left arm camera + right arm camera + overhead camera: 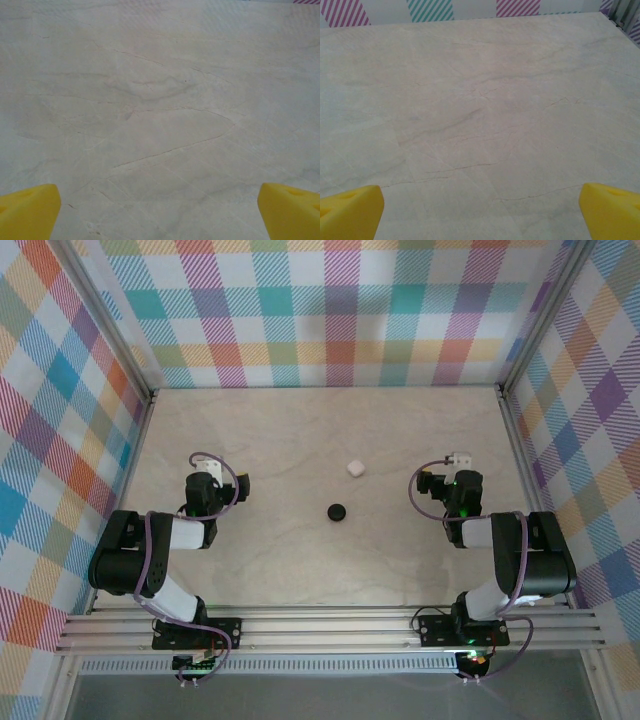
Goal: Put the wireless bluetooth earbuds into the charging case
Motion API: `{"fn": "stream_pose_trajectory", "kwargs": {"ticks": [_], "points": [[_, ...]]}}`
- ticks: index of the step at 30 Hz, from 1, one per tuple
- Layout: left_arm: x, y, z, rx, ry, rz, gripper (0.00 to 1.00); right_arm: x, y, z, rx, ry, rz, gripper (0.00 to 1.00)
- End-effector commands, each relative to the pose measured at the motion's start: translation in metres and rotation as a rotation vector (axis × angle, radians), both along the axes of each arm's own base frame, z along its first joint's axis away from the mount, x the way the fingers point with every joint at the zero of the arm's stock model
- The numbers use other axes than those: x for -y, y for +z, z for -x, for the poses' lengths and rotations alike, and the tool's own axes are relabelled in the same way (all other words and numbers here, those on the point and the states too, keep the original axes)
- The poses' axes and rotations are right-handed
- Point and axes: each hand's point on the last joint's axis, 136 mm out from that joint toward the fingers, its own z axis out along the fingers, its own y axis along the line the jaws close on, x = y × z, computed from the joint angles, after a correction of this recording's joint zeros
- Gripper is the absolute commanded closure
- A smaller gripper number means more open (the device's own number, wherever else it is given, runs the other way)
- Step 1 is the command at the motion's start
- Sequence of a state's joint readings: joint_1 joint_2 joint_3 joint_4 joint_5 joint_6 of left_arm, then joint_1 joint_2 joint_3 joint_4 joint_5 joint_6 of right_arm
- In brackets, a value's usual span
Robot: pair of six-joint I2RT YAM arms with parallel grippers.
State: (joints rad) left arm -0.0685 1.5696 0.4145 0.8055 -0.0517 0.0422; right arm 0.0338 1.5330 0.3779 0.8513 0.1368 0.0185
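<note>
Two small charging cases lie near the middle of the table: a white rounded case (pixel 356 468) and, just nearer and to its left, a black round case (pixel 338 511). At this size I cannot tell whether their lids are up. The wireless bluetooth earbuds are hidden from me. My left gripper (pixel 206 466) hovers at the left, well apart from both cases. It is open, its yellow fingertips (pixel 30 210) wide over bare tabletop. My right gripper (pixel 458 462) sits at the right, also open, with nothing between its fingertips (pixel 610 207).
The marble-patterned tabletop (pixel 300 430) is fenced by plaid walls (pixel 330 310) at the back and on both sides. The arm bases are bolted to a metal rail (pixel 330 632) along the near edge.
</note>
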Motion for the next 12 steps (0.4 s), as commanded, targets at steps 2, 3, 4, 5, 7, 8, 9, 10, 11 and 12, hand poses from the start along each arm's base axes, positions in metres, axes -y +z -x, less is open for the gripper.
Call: {"fn": "stream_pose_trajectory", "kwargs": {"ticks": [2,3,4,5,7,8,9,10,11,12], "points": [[-0.003,0.005,-0.003,0.009,0.004,0.010,0.00,-0.002,0.009,-0.006,0.026,0.011,-0.021,0.00],[-0.003,0.004,-0.003,0.007,0.004,0.010,0.00,-0.003,0.008,-0.006,0.024,0.012,-0.020,0.00],[-0.003,0.004,-0.003,0.005,0.004,0.009,0.00,-0.004,0.008,-0.006,0.023,0.021,-0.019,0.00],[-0.003,0.004,-0.003,0.008,0.004,0.010,0.00,-0.009,0.007,-0.007,0.016,0.049,-0.021,0.00],[-0.003,0.004,-0.003,0.007,0.005,0.010,0.00,-0.013,0.007,-0.007,0.011,0.075,-0.025,0.00],[-0.003,0.004,-0.003,0.008,0.005,0.010,0.00,-0.012,0.006,-0.007,0.009,0.076,-0.031,0.00],[-0.003,0.004,-0.003,0.007,0.004,0.010,0.00,-0.012,0.007,-0.007,0.011,0.077,-0.036,0.00],[-0.003,0.004,-0.003,0.008,0.005,0.010,0.00,-0.011,0.007,-0.007,0.013,0.077,-0.037,0.00],[-0.002,0.004,-0.003,0.007,0.003,0.010,0.00,-0.011,0.008,-0.007,0.014,0.078,-0.036,0.00],[-0.002,0.004,-0.003,0.007,0.003,0.010,0.00,-0.011,0.008,-0.006,0.016,0.077,-0.035,0.00]]}}
